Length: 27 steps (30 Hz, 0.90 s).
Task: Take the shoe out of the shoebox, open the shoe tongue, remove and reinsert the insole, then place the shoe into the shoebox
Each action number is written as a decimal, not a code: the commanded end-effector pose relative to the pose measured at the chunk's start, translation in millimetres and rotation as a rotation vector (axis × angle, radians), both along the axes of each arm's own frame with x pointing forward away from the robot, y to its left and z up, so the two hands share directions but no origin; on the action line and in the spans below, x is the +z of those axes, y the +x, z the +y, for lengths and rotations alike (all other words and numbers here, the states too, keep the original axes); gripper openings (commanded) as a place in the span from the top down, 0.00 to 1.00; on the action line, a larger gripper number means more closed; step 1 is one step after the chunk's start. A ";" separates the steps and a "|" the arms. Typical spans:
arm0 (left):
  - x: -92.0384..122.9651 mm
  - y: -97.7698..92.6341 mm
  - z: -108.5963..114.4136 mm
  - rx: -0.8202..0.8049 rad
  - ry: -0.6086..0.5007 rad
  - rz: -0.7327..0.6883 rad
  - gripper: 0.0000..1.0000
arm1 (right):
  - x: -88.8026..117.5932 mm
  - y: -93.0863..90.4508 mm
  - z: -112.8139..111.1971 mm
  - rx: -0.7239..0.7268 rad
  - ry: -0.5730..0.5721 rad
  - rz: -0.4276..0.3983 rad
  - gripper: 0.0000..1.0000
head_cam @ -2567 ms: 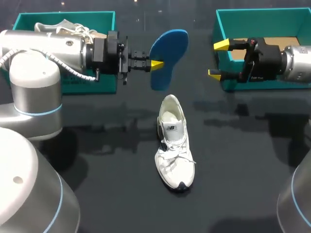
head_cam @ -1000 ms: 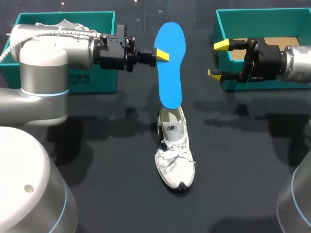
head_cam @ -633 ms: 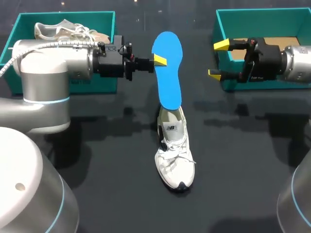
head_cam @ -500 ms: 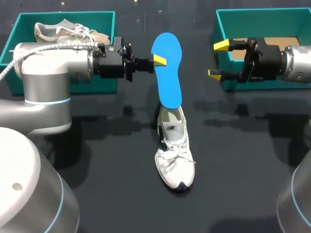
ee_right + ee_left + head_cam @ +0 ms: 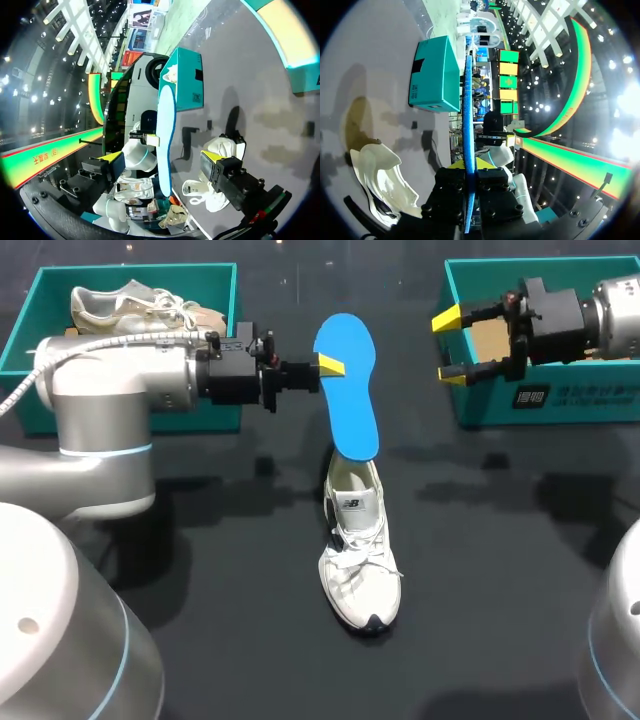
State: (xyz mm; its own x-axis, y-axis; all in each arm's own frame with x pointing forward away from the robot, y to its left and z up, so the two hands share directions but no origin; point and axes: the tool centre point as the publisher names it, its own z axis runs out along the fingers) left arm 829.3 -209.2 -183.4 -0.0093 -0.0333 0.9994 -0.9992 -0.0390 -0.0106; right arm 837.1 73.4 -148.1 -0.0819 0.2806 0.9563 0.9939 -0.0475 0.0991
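Left gripper (image 5: 330,365) grasps insole (image 5: 350,410), frame centre; right gripper (image 5: 448,346) spread, upper right — ease insole tip straight down into shoe (image 5: 360,570) mouth.

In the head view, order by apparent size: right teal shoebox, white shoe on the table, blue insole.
1. Teal cardboard shoebox at right.
2-3. White lace-up shoe and blue foam insole look alike; the insole is held raised, nearer the camera, so unsure.

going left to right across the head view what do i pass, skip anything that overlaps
left teal shoebox → left gripper, shut on the blue insole → right gripper, open → right teal shoebox
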 end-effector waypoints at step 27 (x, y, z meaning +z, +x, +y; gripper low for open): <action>-0.7 0.0 -0.5 0.001 0.000 -0.001 1.00 | 42.7 -6.8 61.2 -0.068 -0.941 -0.118 0.00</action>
